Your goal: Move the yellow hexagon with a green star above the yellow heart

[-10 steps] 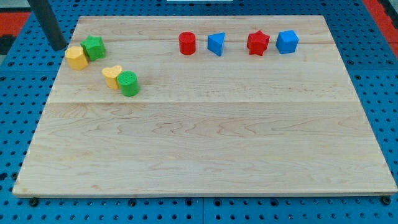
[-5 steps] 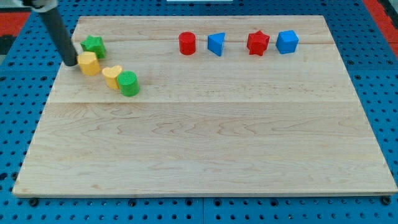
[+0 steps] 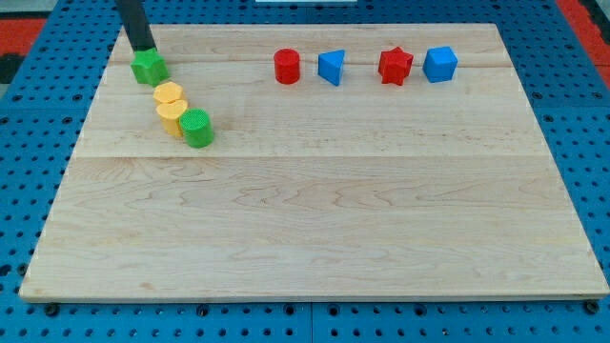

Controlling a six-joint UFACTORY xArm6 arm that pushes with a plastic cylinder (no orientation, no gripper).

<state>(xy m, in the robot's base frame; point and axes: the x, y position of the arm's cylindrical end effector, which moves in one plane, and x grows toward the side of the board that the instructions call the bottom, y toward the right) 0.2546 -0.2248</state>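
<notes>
The yellow hexagon (image 3: 168, 94) lies at the view's upper left, touching the yellow heart (image 3: 172, 118) just below it. The green star (image 3: 149, 67) sits up and left of the hexagon, close to it; I cannot tell if they touch. A green cylinder (image 3: 196, 128) touches the heart's right side. My tip (image 3: 143, 48) is at the green star's top edge, the rod rising to the view's top.
A red cylinder (image 3: 287, 66), a blue triangular block (image 3: 331, 67), a red star (image 3: 395, 65) and a blue cube (image 3: 439, 64) stand in a row along the top. The wooden board (image 3: 315, 238) lies on a blue pegboard.
My tip has moved from the hexagon's left side up to the top of the green star. The yellow hexagon has slid right and now rests against the heart's top.
</notes>
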